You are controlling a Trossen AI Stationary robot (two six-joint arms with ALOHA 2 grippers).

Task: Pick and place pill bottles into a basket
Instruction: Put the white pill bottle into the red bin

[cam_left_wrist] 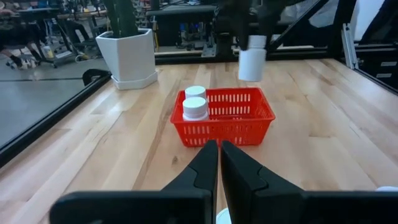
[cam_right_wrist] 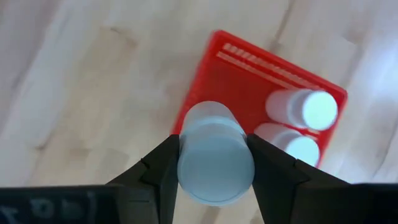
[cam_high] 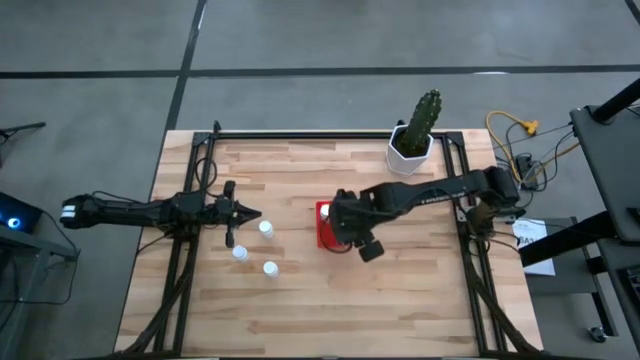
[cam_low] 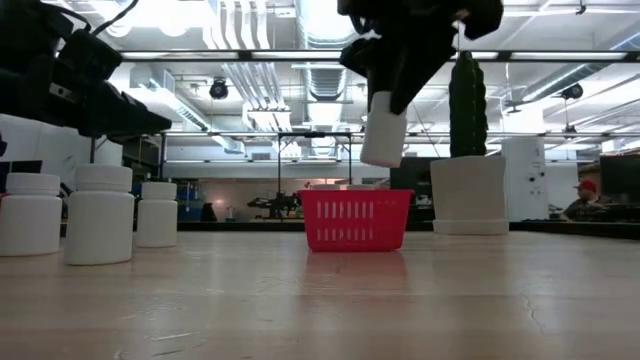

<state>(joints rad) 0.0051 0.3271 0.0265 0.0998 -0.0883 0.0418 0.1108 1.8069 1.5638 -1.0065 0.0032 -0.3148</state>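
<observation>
we see the basket (cam_high: 326,226) near the middle of the worktop (cam_high: 400,310), with two pill bottles (cam_left_wrist: 194,107) standing side by side inside it at one end. above the basket, our right end effector (cam_right_wrist: 214,163) holds a third bottle (cam_low: 384,132) in the air. three more bottles (cam_high: 257,247) stand on the worktop to the basket's left, beside our left end effector (cam_high: 252,214), and a cactus pot (cam_high: 410,148) sits at the far edge, behind the basket and to its right.

No readable text or labels.
</observation>
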